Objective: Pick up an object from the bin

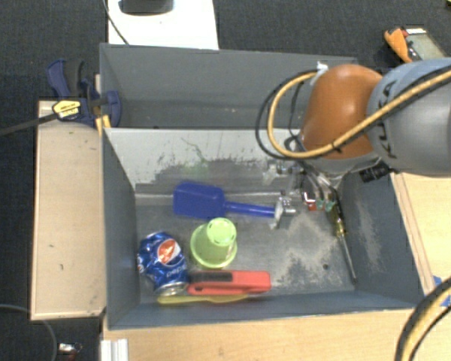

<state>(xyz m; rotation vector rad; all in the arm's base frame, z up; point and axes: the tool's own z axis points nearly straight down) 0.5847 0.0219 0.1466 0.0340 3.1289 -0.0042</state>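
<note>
Low in the grey metal bin (316, 258), the gripper (286, 207) is placed at the handle end of a blue plastic scoop (199, 199); its opening cannot be told, and no hold is seen. A green plastic cup (214, 243) is found just in front of the scoop. Grasping is judged in hand; closure on the handle, then a lift, is called for.

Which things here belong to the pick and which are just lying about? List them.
In the job: gripper, at the handle end of the blue scoop; grey bin.
Lying about: green cup, crushed blue can, red tool by the near wall.
</note>
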